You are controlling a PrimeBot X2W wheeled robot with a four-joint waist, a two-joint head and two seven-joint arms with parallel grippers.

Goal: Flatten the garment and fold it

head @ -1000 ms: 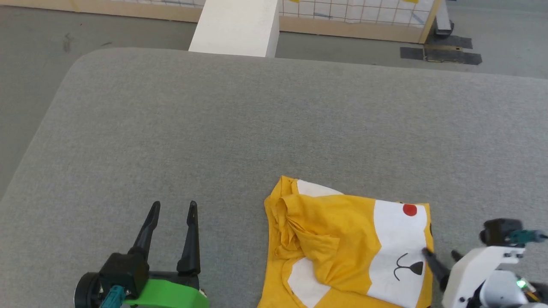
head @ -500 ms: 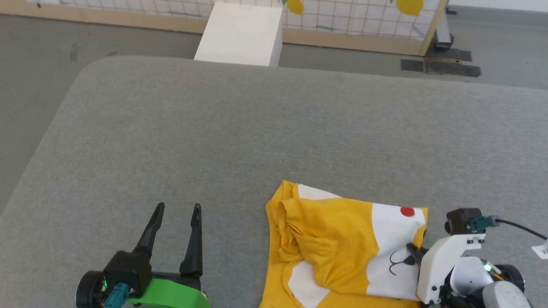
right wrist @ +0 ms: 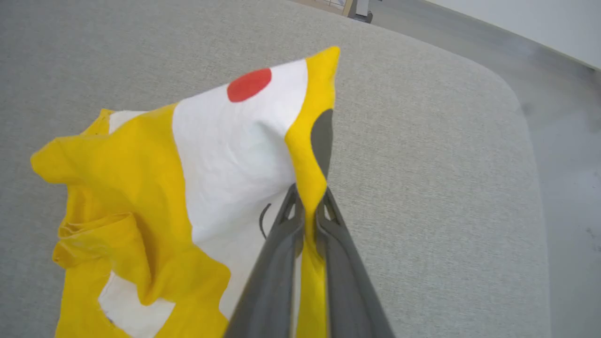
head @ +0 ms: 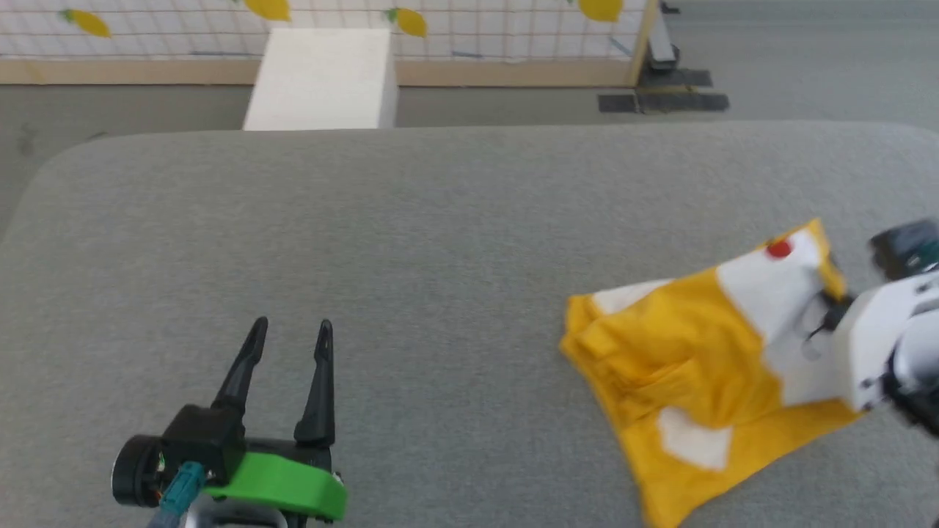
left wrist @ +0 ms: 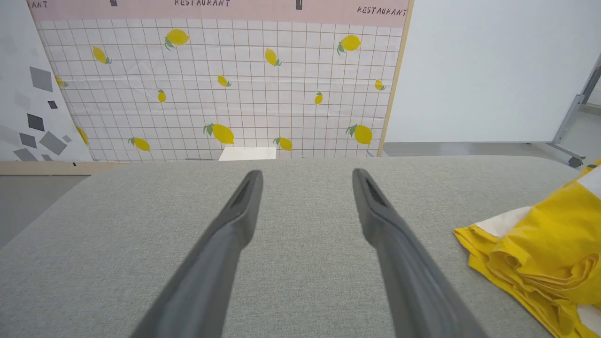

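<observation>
The right tool (right wrist: 307,199) is clamped on the garment (right wrist: 141,197), its jaws pressed together on a yellow fold at the shirt's edge. Just past the tips that edge stands up in a peak, with a dark oval mark (right wrist: 322,136) on the fold. Beside it spreads a white patch (right wrist: 225,150) with a red dot (right wrist: 249,84) near its top. Farther from the grip the yellow cloth sags and bunches in loose wrinkles on the grey fabric bench (head: 440,220).

In the head view the shirt lies on the right part of the bench, one corner trailing toward the near edge. The left tool (head: 293,323) hovers high over the bench at the near left, jaws spread wide with nothing between them, well apart from the garment.

Beyond the far edge of the bench a white block (head: 319,77) stands on the grey floor (head: 807,59), in front of a lemon-print panel (left wrist: 235,84).
</observation>
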